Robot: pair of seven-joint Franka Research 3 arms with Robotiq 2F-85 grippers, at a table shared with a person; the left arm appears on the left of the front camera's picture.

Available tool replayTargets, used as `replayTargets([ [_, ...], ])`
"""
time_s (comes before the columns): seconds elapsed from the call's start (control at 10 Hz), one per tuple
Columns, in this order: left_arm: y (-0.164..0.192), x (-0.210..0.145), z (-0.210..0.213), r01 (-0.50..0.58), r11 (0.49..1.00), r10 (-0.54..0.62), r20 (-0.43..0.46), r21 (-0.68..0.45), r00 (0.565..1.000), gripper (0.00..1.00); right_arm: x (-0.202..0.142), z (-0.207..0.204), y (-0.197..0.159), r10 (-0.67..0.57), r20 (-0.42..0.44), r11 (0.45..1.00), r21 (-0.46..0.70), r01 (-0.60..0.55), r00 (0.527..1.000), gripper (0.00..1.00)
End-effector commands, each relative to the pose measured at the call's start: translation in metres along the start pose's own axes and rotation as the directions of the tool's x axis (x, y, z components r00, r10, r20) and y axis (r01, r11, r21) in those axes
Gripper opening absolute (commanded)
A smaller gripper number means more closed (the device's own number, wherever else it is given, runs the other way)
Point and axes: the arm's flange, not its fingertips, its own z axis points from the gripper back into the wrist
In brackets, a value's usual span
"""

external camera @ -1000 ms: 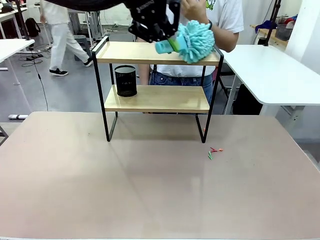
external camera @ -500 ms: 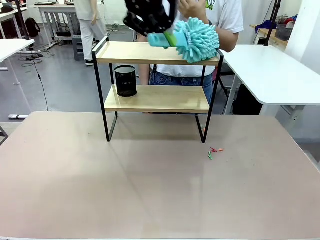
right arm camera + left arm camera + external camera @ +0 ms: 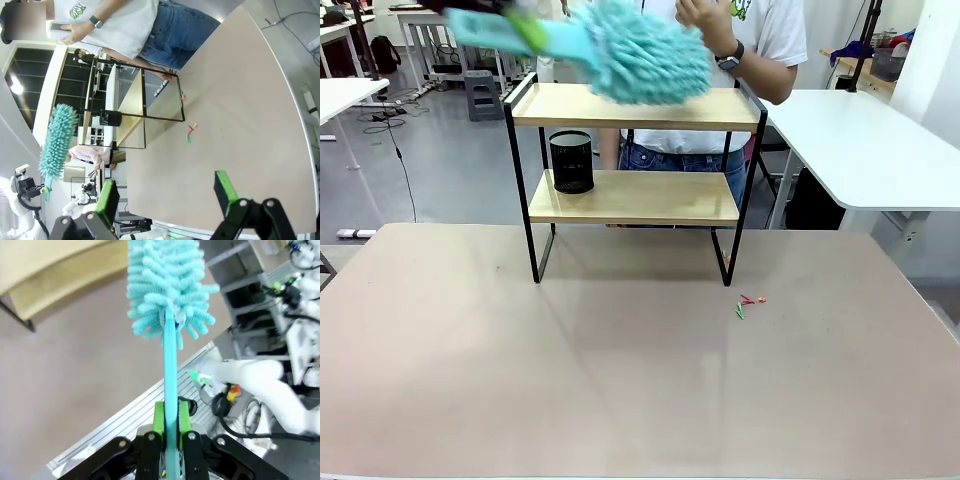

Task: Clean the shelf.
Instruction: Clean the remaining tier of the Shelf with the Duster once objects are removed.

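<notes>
Here's the left gripper (image 3: 171, 415), its jaws pinching the teal handle of the fluffy duster (image 3: 640, 50). The head is blurred over the top board of the shelf (image 3: 640, 198), and we cannot tell if it touches. The shelf stands at the table's (image 3: 620, 380) far side, with a black mesh cup (image 3: 571, 161) on the lower board's left end. A person (image 3: 770, 40) stands behind. Our right gripper (image 3: 166, 196) hangs over the table, jaws spread wide and holding nothing. Small coloured bits (image 3: 748, 303) lie near the shelf's right front leg.

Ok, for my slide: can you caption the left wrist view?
Left gripper shut on the teal duster, its fluffy head near the shelf.
</notes>
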Motion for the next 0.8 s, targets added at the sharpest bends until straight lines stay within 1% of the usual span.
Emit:
replayTargets([
  [0.0, 0.044, -0.052, 0.045, -0.038, 0.996, 0.047, 0.104, -0.086, 0.993, 0.00, 0.002, -0.001, 0.001, 0.024, 0.015, 0.999, 0.021, -0.024, 1.000, 1.00],
  [0.1, 0.075, -0.082, 0.076, -0.134, 0.980, 0.162, 0.202, -0.146, 0.966, 0.00, 0.002, -0.001, 0.001, 0.024, 0.015, 0.999, 0.021, -0.024, 1.000, 1.00],
  [0.2, 0.103, -0.111, 0.097, -0.263, 0.951, 0.303, 0.323, -0.161, 0.897, 0.00, 0.002, -0.001, 0.001, 0.024, 0.015, 0.999, 0.021, -0.024, 1.000, 1.00],
  [0.3, 0.128, -0.140, 0.111, -0.356, 0.911, 0.412, 0.396, -0.210, 0.820, 0.00, 0.002, -0.001, 0.001, 0.024, 0.015, 0.999, 0.021, -0.024, 1.000, 1.00],
  [0.4, 0.148, -0.165, 0.117, -0.405, 0.879, 0.476, 0.429, -0.252, 0.768, 0.00, 0.002, -0.001, 0.001, 0.024, 0.015, 0.999, 0.021, -0.024, 1.000, 1.00],
  [0.5, 0.170, -0.184, 0.112, -0.413, 0.875, 0.485, 0.446, -0.254, 0.752, 0.00, 0.002, -0.001, 0.001, 0.024, 0.015, 0.999, 0.021, -0.024, 1.000, 1.00],
  [0.6, 0.191, -0.192, 0.100, -0.402, 0.878, 0.478, 0.440, -0.261, 0.760, 0.00, 0.002, -0.001, 0.001, 0.024, 0.015, 0.999, 0.021, -0.024, 1.000, 1.00],
  [0.7, 0.215, -0.193, 0.084, -0.364, 0.900, 0.434, 0.414, -0.239, 0.800, 0.00, 0.002, -0.001, 0.001, 0.024, 0.015, 0.999, 0.021, -0.024, 1.000, 1.00],
])
